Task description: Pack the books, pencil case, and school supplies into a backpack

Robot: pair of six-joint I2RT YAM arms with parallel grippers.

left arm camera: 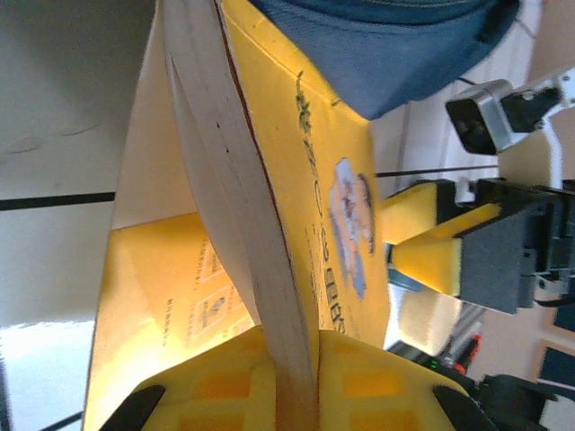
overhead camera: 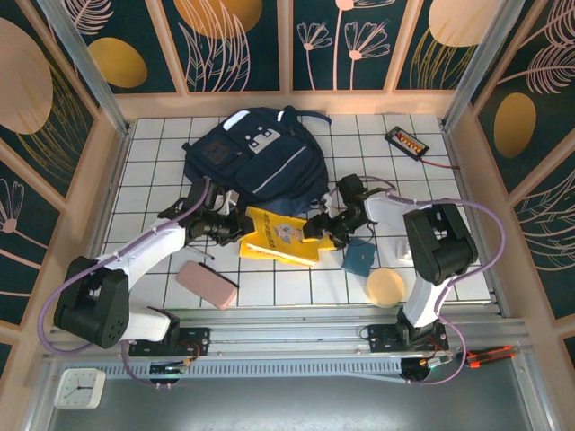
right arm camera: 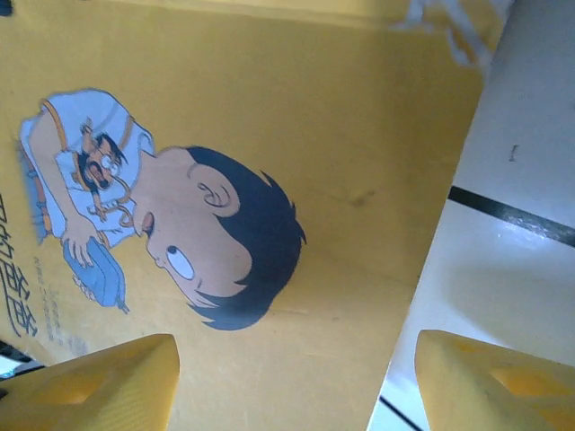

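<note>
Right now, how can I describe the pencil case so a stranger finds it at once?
Start at the big navy backpack at the back, then come forward past the yellow book to the near left. The pencil case lies there: the only pale pink, rounded oblong pouch.

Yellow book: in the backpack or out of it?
Out. The yellow book sits on the near side of the backpack, over the white table, one edge pinched between the left fingers.

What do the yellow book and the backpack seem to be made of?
The yellow book looks like paper: pale page edges and a smooth, slightly glossy card cover. The backpack seems to be woven fabric, matte navy, with soft creases.
</note>
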